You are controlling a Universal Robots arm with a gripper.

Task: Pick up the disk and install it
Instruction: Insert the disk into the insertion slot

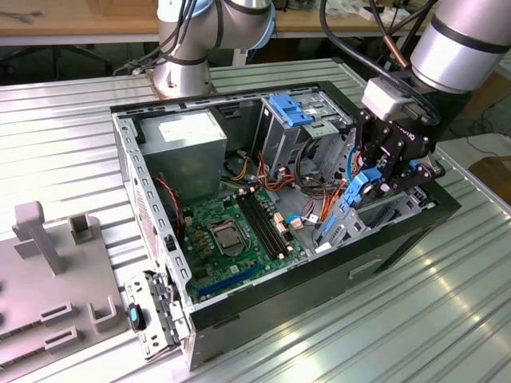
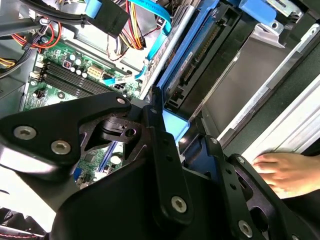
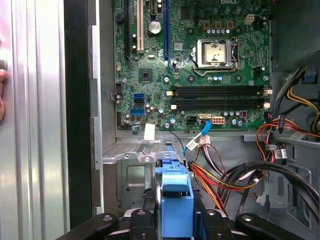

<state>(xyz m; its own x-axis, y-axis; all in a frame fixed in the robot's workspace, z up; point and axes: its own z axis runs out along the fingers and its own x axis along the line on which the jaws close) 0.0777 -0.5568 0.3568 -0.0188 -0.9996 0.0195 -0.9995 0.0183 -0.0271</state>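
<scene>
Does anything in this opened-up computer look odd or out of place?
Two things. A person's hand lies just outside the computer case, close to the gripper that holds the disk tilted on edge. And the processor socket on the motherboard is bare, with no cooler over it.

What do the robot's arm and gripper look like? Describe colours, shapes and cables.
The arm is a silver-grey cylinder with a black band. Black cables run beside it, and a white boxy unit sits at the wrist. The gripper is black, built of flat angular link plates fastened with silver screws.
</scene>
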